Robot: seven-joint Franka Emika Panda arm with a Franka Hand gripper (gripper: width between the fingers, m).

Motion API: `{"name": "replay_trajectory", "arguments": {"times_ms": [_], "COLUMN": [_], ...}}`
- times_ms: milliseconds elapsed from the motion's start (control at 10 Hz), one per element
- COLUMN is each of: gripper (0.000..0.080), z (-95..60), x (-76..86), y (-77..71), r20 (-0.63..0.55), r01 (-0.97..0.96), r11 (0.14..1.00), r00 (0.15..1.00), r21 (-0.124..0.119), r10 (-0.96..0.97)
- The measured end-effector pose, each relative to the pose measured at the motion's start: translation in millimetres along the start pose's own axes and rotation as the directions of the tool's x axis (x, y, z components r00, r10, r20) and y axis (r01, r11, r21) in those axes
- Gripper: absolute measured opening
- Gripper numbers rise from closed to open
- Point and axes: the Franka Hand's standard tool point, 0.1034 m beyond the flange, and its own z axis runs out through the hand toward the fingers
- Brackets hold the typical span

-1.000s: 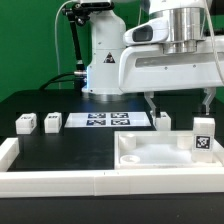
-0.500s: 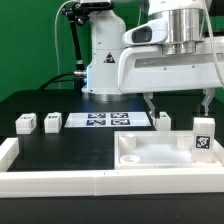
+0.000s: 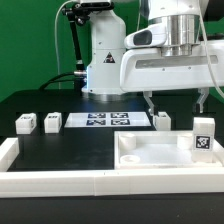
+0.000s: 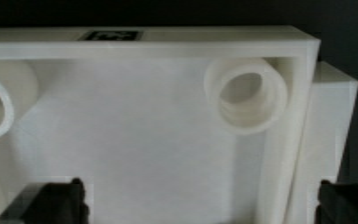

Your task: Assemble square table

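Note:
The white square tabletop (image 3: 160,152) lies tray-side up at the exterior view's right front. It fills the wrist view (image 4: 149,130), where a round leg socket (image 4: 247,95) shows. My gripper (image 3: 182,103) hangs above the tabletop, open wide and empty. Its dark fingertips (image 4: 55,205) show at the bottom corners of the wrist view, and I point to the gripper there too (image 4: 199,205). Two small white legs (image 3: 25,123) (image 3: 51,122) sit at the left. A third leg (image 3: 163,121) stands behind the tabletop. A fourth tagged leg (image 3: 204,136) stands at its right corner.
The marker board (image 3: 105,121) lies flat in the middle, in front of the robot base (image 3: 100,60). Long white bars run along the front (image 3: 60,183) and the left edge (image 3: 8,152) of the black table.
The gripper has shifted very slightly toward the exterior view's left. The parts have not moved.

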Motion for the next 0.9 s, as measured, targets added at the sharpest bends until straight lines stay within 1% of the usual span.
{"name": "replay_trajectory", "arguments": {"times_ms": [500, 900], "gripper": [0.0649, 0.0649], "z": [5.4, 8.9], "x": [-21.8, -45.4], "y": [4.7, 8.6], "r20": [0.019, 0.043], "r01": [0.004, 0.008], "r11": [1.0, 1.0], "r00": [1.0, 0.999], "r21": [-0.01, -0.018], "r10": [-0.003, -0.007]}}
